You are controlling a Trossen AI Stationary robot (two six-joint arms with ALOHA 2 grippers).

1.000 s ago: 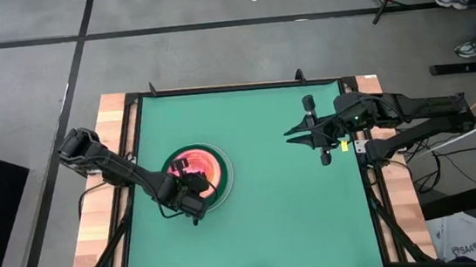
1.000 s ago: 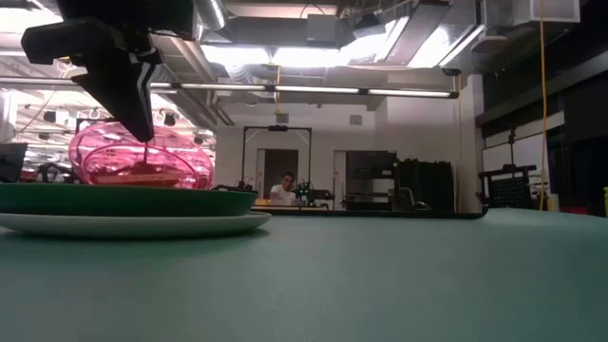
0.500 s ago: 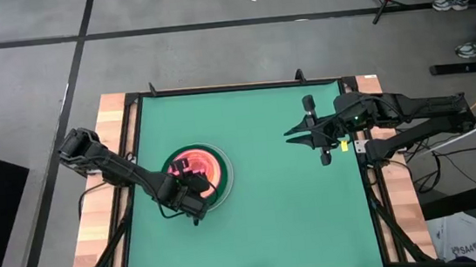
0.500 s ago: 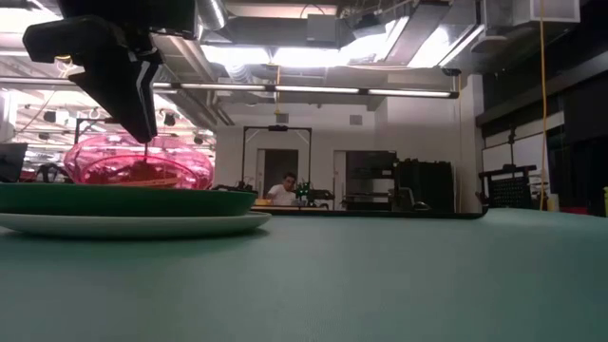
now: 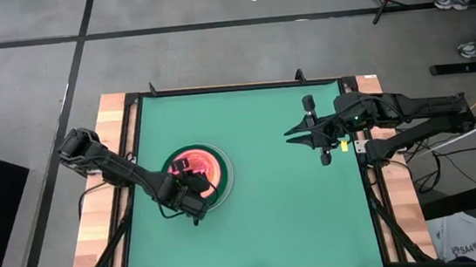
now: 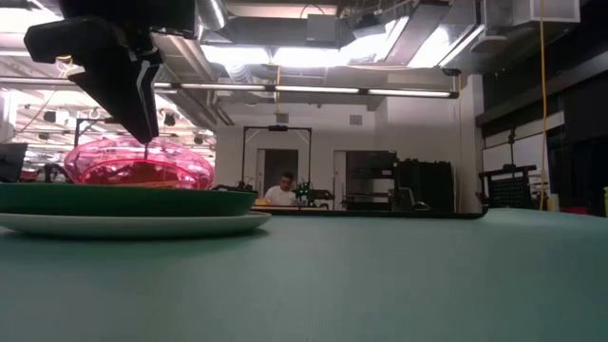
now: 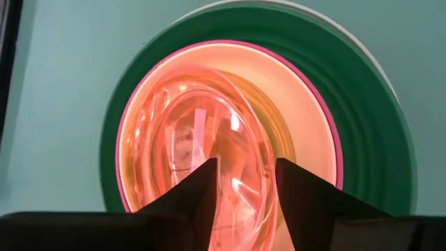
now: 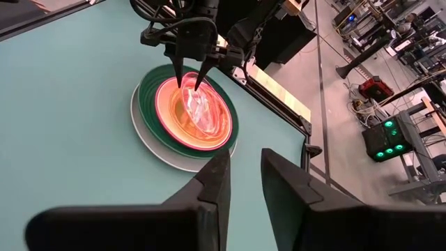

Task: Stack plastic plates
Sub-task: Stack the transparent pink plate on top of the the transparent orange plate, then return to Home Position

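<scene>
stack: the plastic plates sit nested in one pile on the left half of the green table, well apart from the right arm
white plate: largest and lowest, lying flat on the table – only its pale rim shows around the pile
dark green plate: next up, a wide ribbed ring just inside the white rim
magenta plate: seen as a thin bright edge inside the green ring
inside of the magenta plate: a pale band within the magenta edge
small translucent plates: a pink one is on top, glossy and see-through, tilted rather than lying flat; an orange tint shows beneath it; how many small ones lie under it i cannot tell
count: three opaque plates, one of each colour, plus the translucent ones on top – one pile in all
low view: the pink plate bulges as a dome above the flat green and white rims
left gripper: over the near side of the pile, its two fingers a narrow way apart with the rim of the pink plate between them; whether they pinch it i cannot tell
right gripper: held above the far right part of the table, fingers slightly apart, holding nothing
background: a person sits in the room far behind the table
</scene>
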